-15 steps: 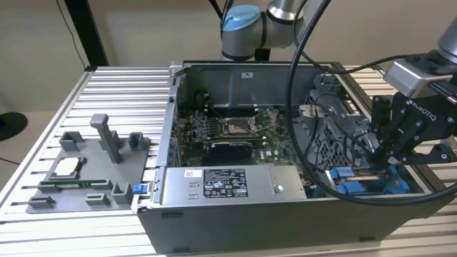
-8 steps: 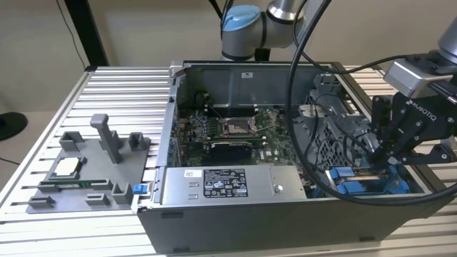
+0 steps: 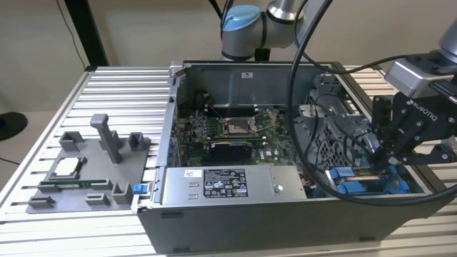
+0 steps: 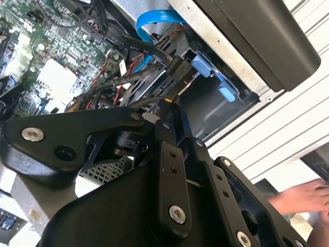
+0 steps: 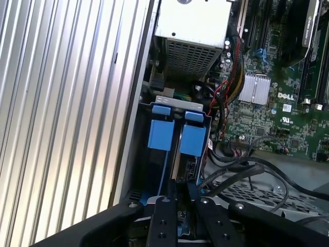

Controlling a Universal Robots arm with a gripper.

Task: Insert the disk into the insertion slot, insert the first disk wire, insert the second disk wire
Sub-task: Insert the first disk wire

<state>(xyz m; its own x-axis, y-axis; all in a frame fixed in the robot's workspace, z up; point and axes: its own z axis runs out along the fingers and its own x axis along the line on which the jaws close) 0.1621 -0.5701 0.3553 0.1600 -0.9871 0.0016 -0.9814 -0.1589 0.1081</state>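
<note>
First wrist view: black robot gripper [image 5: 183,186] is hanging right over the drive bay, and a wire step is looking like the one in hand.

Grasp state: closed, cannot tell whether it is clamping anything. Just beyond it, the flat silver-grey disk in its bright blue plastic carrier [image 5: 160,135] is sitting edge-on down in the grey metal insertion slot with blue rails [image 3: 397,186], at the case corner towards the exterior view's right. Disk insertion is looking done. In the second wrist view a black cable plug [image 4: 177,69] is lying just past the gripper, near the blue tabs, and a blue flat cable [image 4: 154,19] is looping farther off. Seating a wire here is calling for the plug squared to the disk's port in a cramped, cable-crowded gap. Farther on, the green motherboard [image 5: 267,113] is showing. A person's hand [image 4: 303,198] is showing outside the case, by the ribbed aluminium table [image 3: 114,101].
</note>
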